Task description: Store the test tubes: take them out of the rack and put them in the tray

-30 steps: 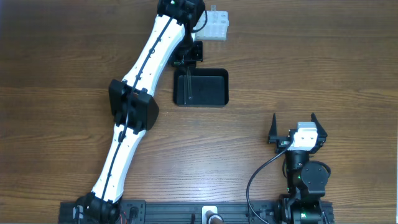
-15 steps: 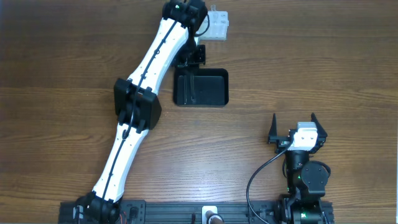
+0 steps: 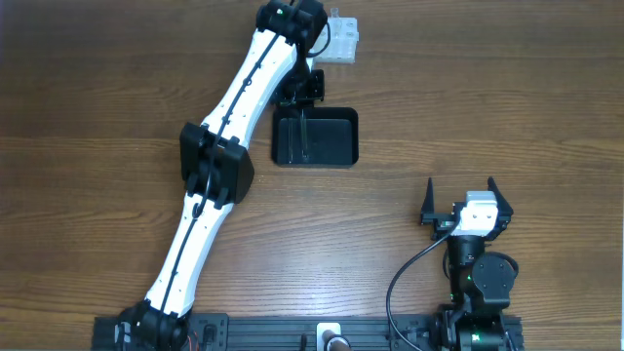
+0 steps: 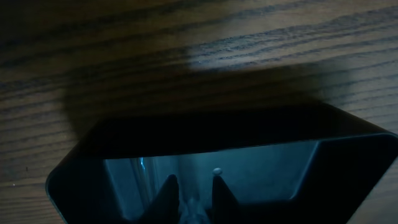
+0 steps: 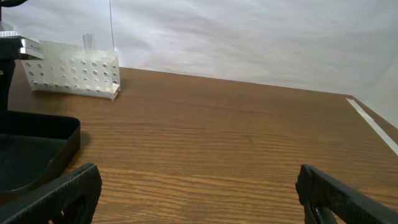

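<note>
The clear test tube rack stands at the far side of the table, with one tube upright in it. The black tray sits just in front of it. My left gripper hangs over the tray's far left edge. In the left wrist view its gripper dips into the tray, fingers close together around a pale clear tube. Another tube lies on the tray floor beside them. My right gripper rests open near its base, holding nothing.
Bare wooden tabletop surrounds the tray and rack. The left arm's long white links slant across the left half of the table. A white wall rises behind the table's far edge.
The left arm has moved slightly lower at the tray's far left corner. Two thin tube lines still show in the tray. The right arm has not moved.
</note>
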